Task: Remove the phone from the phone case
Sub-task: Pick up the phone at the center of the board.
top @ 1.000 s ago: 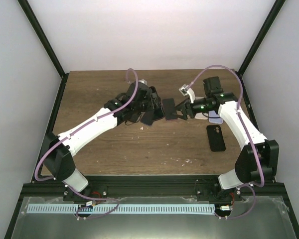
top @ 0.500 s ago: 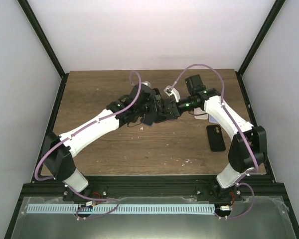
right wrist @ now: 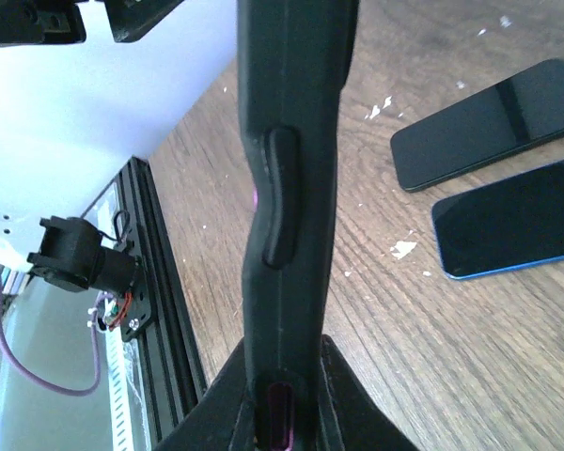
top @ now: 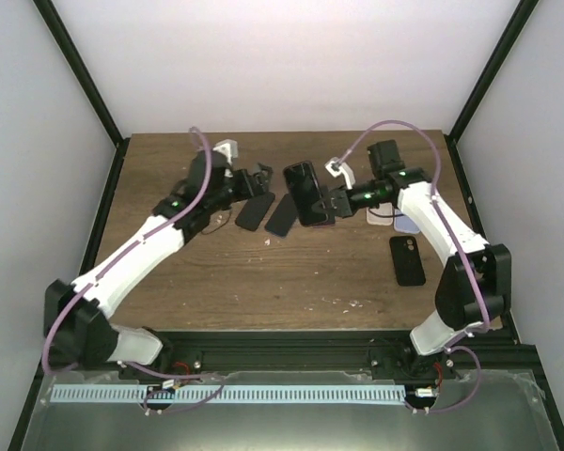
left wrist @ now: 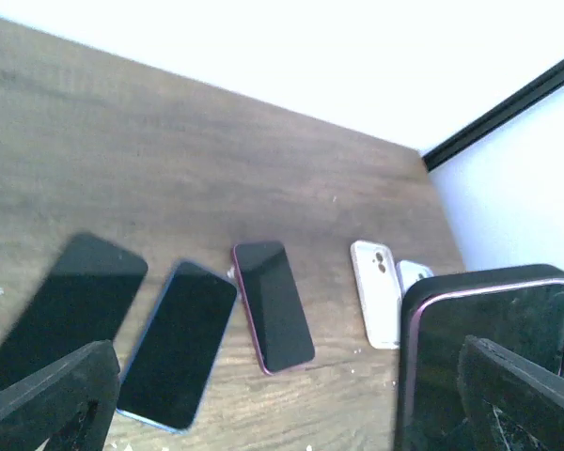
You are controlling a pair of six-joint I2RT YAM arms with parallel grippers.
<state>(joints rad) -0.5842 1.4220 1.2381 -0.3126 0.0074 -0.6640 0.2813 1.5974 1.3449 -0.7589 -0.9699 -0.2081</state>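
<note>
The phone, with a dark screen and a purple rim, sits inside its black phone case (top: 305, 193). My right gripper (top: 332, 200) is shut on its lower end and holds it up above the table. In the right wrist view the phone case (right wrist: 289, 188) shows edge-on, clamped between the fingers (right wrist: 227, 399), with the purple phone visible through the port hole. My left gripper (top: 260, 176) stands open to the left of it, touching nothing. In the left wrist view the cased phone (left wrist: 489, 348) fills the lower right, beside the right finger (left wrist: 531, 399).
Three bare phones lie side by side mid-table: a black one (top: 254, 211), a blue-edged one (top: 280, 214) and a maroon one (left wrist: 273, 305). A white case (top: 380, 215) and a lavender case (top: 407, 224) lie at the right. A black case (top: 407, 260) lies nearer.
My left gripper has opened wide and drawn back to the left. My right gripper has shut on the cased phone and now holds it alone, slightly farther left.
</note>
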